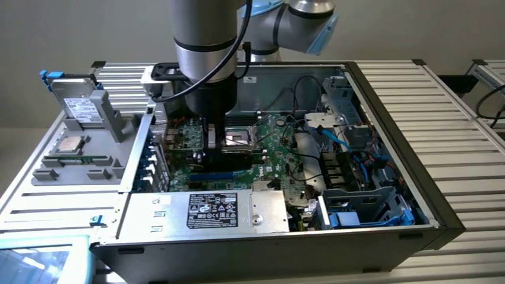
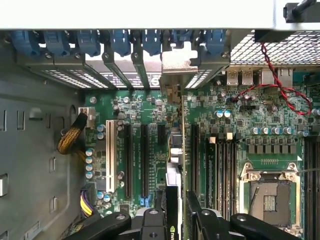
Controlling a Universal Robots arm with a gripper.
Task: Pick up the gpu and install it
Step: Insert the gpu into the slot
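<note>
The gpu appears edge-on in the wrist view. It runs from between my fingers to its silver end bracket, which sits at the row of rear slot openings. My gripper is shut on the gpu, with one black finger on each side of its heatsink. In the exterior view my gripper is low inside the open computer case. There it holds the card upright over the green motherboard. Whether the card sits in a slot I cannot tell.
Long black expansion slots lie beside the card, and the open CPU socket lies on its other side. Red and black wires cross near the case wall. The power supply lies along the near case wall. On the exterior view's left, a grey tray holds a silver drive box.
</note>
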